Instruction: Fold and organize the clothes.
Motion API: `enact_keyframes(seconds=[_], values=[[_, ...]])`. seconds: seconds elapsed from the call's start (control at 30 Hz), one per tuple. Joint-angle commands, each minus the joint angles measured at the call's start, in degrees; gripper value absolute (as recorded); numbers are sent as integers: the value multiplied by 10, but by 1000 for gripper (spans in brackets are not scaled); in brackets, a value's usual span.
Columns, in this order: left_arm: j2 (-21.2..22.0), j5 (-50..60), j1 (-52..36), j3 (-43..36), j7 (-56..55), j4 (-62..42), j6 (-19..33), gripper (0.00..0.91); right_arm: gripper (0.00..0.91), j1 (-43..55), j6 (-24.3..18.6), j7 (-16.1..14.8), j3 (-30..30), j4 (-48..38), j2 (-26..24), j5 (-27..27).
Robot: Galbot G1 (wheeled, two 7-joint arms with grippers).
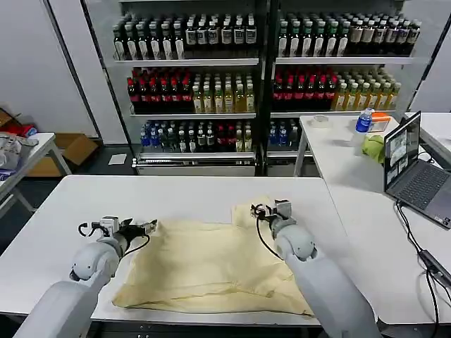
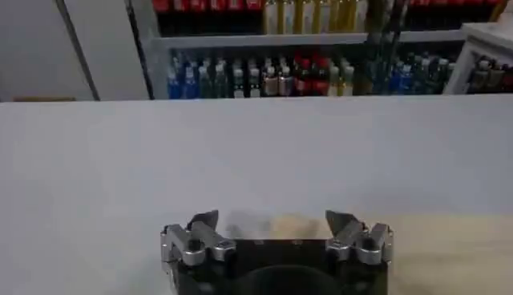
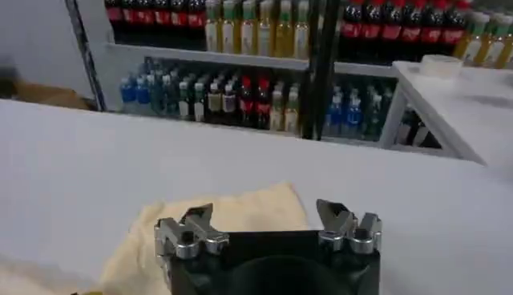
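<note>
The clothes are one pale cream-yellow T-shirt [image 1: 211, 264] lying flat with some wrinkles on the white table [image 1: 183, 193], one sleeve pointing to the far right. My left gripper [image 1: 144, 227] hovers open at the shirt's far left corner, and in the left wrist view its jaws [image 2: 272, 220] stand wide apart over the fabric edge [image 2: 449, 248]. My right gripper [image 1: 264, 209] is over the far right sleeve. It is open [image 3: 266, 215], with the sleeve [image 3: 240, 210] spread below and nothing between its fingers.
Shelves of bottles [image 1: 261, 77] line the back wall. A second table on the right carries a laptop [image 1: 416, 172], a yellow-green cloth lump [image 1: 373, 148], a blue bottle [image 1: 363, 121] and a cable [image 1: 423, 246]. A side table with a grey-white heap [image 1: 10, 151] stands far left.
</note>
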State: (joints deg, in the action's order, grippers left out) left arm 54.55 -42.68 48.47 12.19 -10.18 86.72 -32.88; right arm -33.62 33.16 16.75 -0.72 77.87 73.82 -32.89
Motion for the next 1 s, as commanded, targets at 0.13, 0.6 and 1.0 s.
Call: enact_keyframes(seconds=[0.13, 0.6, 1.0], values=[[3, -9, -41, -29, 1, -36, -2, 907, 907, 64, 1, -1, -7, -125, 34, -11], [4, -9, -14, -22, 5, -24, -2, 393, 443, 58, 1, 0, -1, -147, 37, -12], [2, -17, 11, -12, 21, -5, -2, 20, 0, 52, 0, -4, 0, -141, 37, -15]])
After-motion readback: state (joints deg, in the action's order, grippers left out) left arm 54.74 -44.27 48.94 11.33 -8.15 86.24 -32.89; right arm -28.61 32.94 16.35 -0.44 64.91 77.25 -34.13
